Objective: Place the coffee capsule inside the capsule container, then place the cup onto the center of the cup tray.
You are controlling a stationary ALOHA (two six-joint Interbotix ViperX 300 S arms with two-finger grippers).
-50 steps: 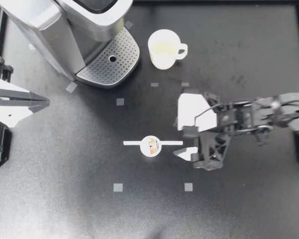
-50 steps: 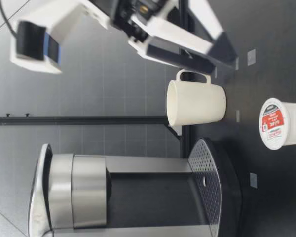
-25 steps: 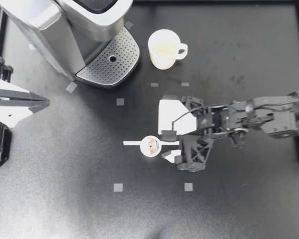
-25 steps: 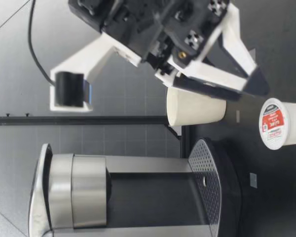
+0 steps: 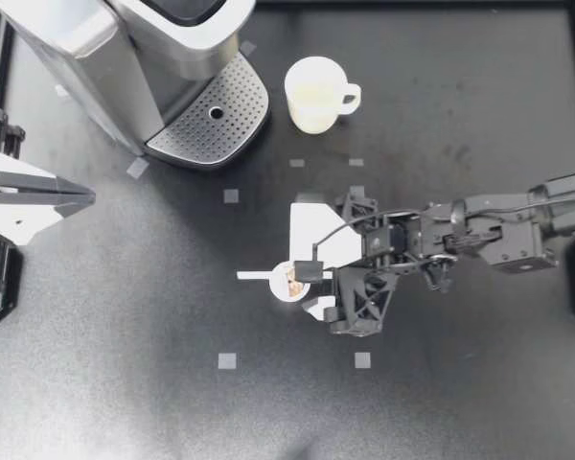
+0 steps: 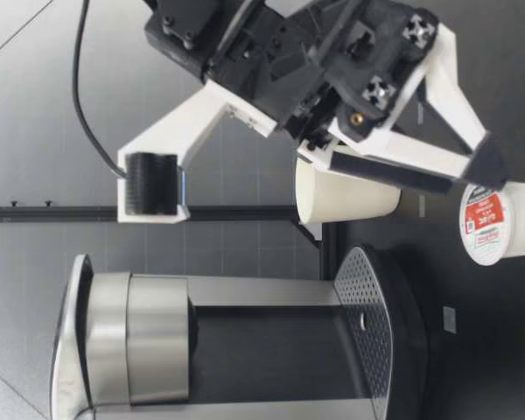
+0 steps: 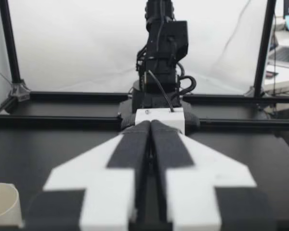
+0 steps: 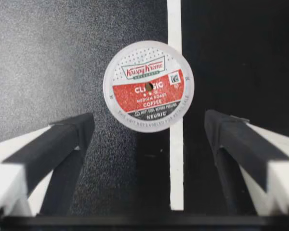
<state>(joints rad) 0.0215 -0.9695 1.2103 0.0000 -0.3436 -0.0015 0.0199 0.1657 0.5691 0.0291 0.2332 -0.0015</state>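
Top view, starting at the near edge of the bench: a pair of grey tape squares lies flat on the dark bench; beyond them, about the middle of the bench, the coffee capsule stands on a white tape strip that runs toward the left and right edges. My right hand reaches in from the right edge, its two fingers spread wide apart, their tips just at the capsule's right-edge side; it grips nothing. In the right wrist view the capsule sits lid up just ahead of the fingers, in line with the gap between them and touched by neither; the strip passes under its edge. In the low view the capsule stands upright on the bench, and a dark fingertip hangs beside its lid rim, at about the lid's height.

At the left edge, about midway along it, my left hand hovers with its fingers pressed together, empty; the left wrist view shows the two pads meeting along their length.

Farther off, toward the far edge, the cup stands upright on the bench, handle toward the right edge; it is just beside the perforated cup tray, not on it. In the low view the right hand's finger partly hides the cup. The coffee machine fills the far left corner, the tray at its foot.
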